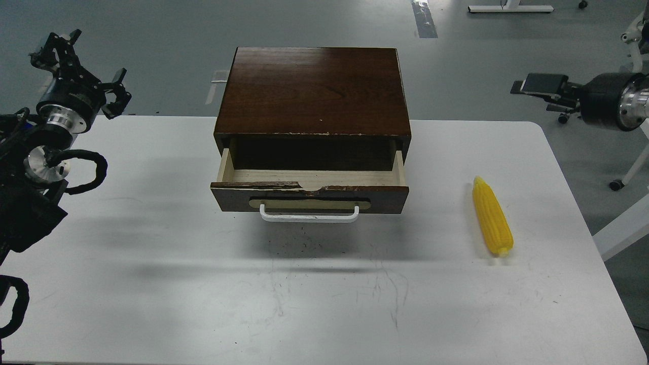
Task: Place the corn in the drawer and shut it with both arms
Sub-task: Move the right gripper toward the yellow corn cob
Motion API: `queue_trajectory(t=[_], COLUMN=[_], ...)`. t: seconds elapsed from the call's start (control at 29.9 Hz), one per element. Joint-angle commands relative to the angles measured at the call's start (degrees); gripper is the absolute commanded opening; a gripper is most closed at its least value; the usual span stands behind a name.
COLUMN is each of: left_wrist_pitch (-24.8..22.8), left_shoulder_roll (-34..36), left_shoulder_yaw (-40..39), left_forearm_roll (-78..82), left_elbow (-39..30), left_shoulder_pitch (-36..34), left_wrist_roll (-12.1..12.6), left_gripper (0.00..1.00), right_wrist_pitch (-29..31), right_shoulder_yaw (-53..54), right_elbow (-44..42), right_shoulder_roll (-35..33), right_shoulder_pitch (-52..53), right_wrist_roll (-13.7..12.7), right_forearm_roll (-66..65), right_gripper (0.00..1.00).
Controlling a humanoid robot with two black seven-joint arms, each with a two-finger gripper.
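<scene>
The corn (492, 216) lies at right of centre on the white table (152, 284), well apart from the drawer (310, 190), pulled open at centre. Nothing lies between them. The left gripper (81, 66), upper left, is spread open; the right gripper (540, 86), upper right, is open too.

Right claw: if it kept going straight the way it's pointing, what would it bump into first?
The right claw points left, toward the dark cabinet's right side, so that would probably come first. Depth is unclear; it might pass behind the cabinet. The corn lies nearer the camera, off that line.
</scene>
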Motion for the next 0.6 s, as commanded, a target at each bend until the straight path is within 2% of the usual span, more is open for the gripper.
queue_trajectory(t=[0.0,0.13,0.33,0.47,0.5,0.57], left_wrist_pitch=[0.0,0.0,0.0,0.0,0.0,0.0], left_shoulder_roll=[0.07,0.15,1.56,1.91,1.91,1.91], left_shoulder_yaw=[-0.02,0.07,0.07,0.07,0.07,0.07], left_forearm_roll=[0.03,0.12,0.12,0.03,0.03,0.03], left_elbow=[0.01,0.01,0.01,0.01,0.01,0.01], left_shoulder_pitch=[0.05,0.13,0.66,0.66,0.66,0.66], left_wrist_roll=[-0.78,-1.31,-1.49,-2.1,-2.1,-2.19], left_gripper=[0.98,0.98,0.98,0.98,0.98,0.98], right_wrist_pitch=[-1.78,-4.41,-6.88,-7.94,-8.11,-8.12], right_shoulder_yaw=[-3.8,-4.33,-4.42,-4.42,-4.42,-4.5], right_elbow=[0.6,-0.71,-2.21,-2.56,-3.0,-3.35], right_shoulder_roll=[0.53,1.23,6.24,7.12,7.3,7.91], right_shoulder_pitch=[-2.05,-8.1,-13.48,-16.12,-16.73,-17.09], right_wrist_roll=[-0.03,0.14,0.32,0.58,0.58,0.58], right_forearm_roll=[-2.05,-2.14,-2.14,-2.14,-2.23,-2.23], right_gripper=[1.0,0.97,0.95,0.87,0.8,0.76])
